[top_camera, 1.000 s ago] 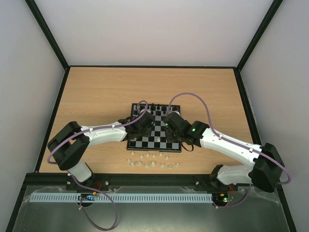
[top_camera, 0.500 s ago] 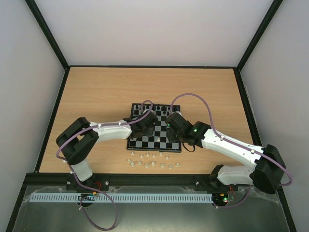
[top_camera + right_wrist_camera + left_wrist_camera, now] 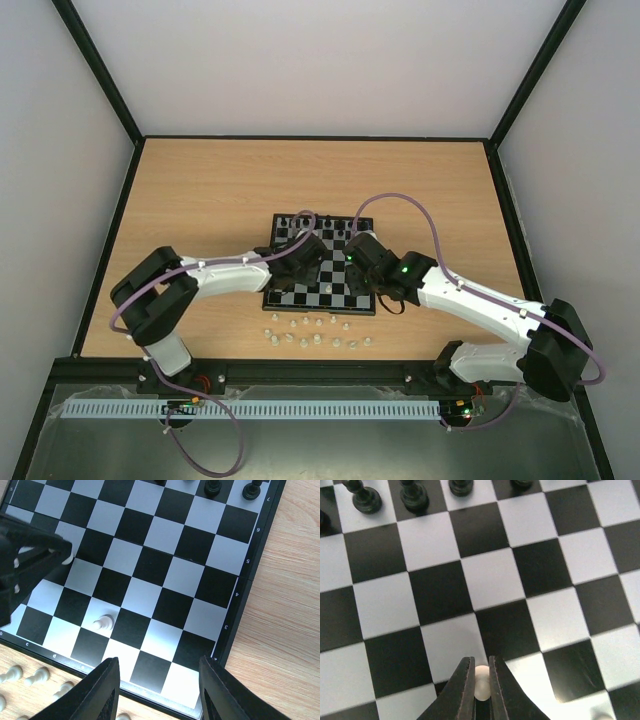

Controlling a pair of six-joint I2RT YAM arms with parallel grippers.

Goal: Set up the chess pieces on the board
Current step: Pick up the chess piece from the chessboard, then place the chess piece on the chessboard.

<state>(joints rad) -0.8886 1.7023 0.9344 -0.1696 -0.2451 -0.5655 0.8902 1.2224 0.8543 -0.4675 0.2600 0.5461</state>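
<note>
My left gripper point(image 3: 481, 680) is shut on a small white chess piece point(image 3: 481, 684), low over the board point(image 3: 490, 575). In the top view the left gripper point(image 3: 303, 262) is over the board's point(image 3: 320, 308) left-middle squares. My right gripper point(image 3: 159, 662) hangs open and holds nothing, above the board's point(image 3: 195, 580) near right corner; in the top view the right gripper point(image 3: 378, 296) is there too. One white pawn point(image 3: 105, 622) stands on a near square. Several loose white chess pieces point(image 3: 315, 335) lie on the table in front of the board.
Black chessmen point(image 3: 320, 220) fill the board's far rows, and some show as black chessmen point(image 3: 415, 497) ahead of my left fingers. The left arm's black fingers point(image 3: 30, 560) reach in at the left of the right wrist view. Black frame rails point(image 3: 110, 250) border the wooden table.
The left gripper has closed onto the white piece and has shifted slightly right over the board. The right arm has not moved.
</note>
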